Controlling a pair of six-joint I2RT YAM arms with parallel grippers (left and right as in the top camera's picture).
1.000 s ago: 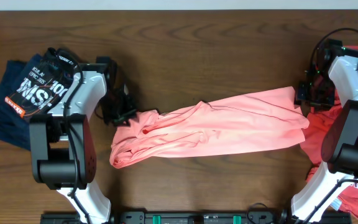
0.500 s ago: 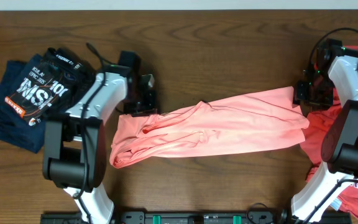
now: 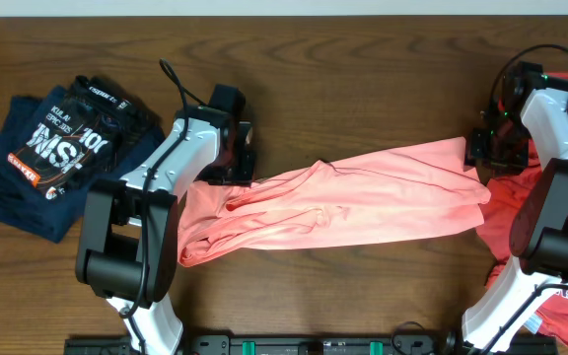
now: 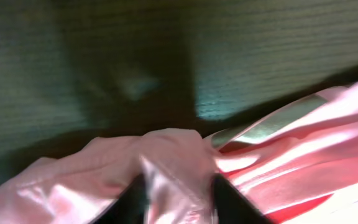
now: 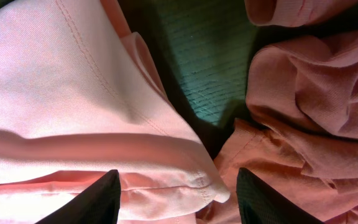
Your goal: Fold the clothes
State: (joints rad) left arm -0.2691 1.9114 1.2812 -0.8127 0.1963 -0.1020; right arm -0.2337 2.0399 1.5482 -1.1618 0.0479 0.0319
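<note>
The salmon T-shirt (image 3: 343,202) lies as one long band between the grippers. Fingers of the left gripper (image 4: 178,199) are closing around its bunched end; those of the right gripper (image 5: 176,202) stand apart around its hem corner.

The left arm (image 3: 171,168) reaches forward and inward. Its left gripper (image 4: 180,198) has the jaws drawn close, closing on a fold of the T-shirt (image 4: 166,155) between them. The right arm (image 3: 558,128) is bent, and the right gripper (image 5: 178,196) points down with its jaws well apart.
</note>
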